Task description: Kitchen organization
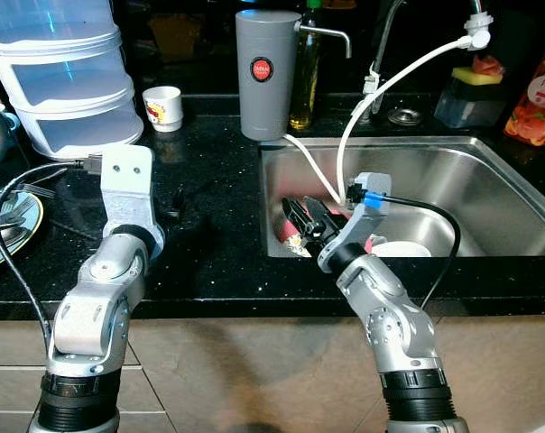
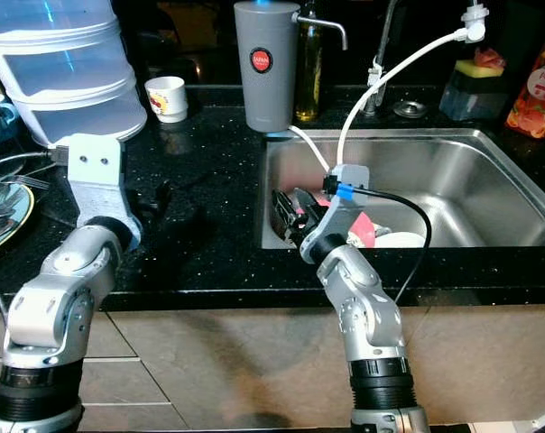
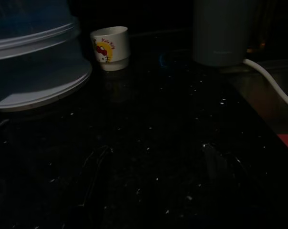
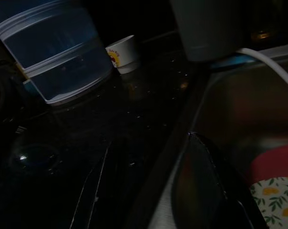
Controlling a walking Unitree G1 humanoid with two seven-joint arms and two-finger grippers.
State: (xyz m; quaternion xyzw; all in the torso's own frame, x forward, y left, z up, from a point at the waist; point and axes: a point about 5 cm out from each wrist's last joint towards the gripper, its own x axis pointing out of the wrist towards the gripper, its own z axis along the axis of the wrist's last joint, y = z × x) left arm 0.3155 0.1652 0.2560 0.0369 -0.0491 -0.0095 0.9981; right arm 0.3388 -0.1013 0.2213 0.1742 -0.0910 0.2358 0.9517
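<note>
Your right gripper (image 1: 301, 219) sits low at the sink's (image 1: 489, 171) near left corner, fingers parted, straddling the rim beside a red item (image 4: 273, 162) and a leaf-patterned cloth (image 4: 275, 200). Your left gripper (image 3: 153, 176) hovers spread and empty over the black countertop (image 1: 209, 207). Farther back stand a small cartoon cup (image 1: 163, 107), stacked plastic containers (image 1: 65, 77) and a grey canister (image 1: 266, 72).

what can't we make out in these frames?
- Items in the sink near its left corner: the right gripper and its arm cover them in both eye views.
- Left gripper: black fingers blend into the dark countertop; left wrist view too dark to judge opening.
- Plate: cut off by the left eye view's edge.
</note>
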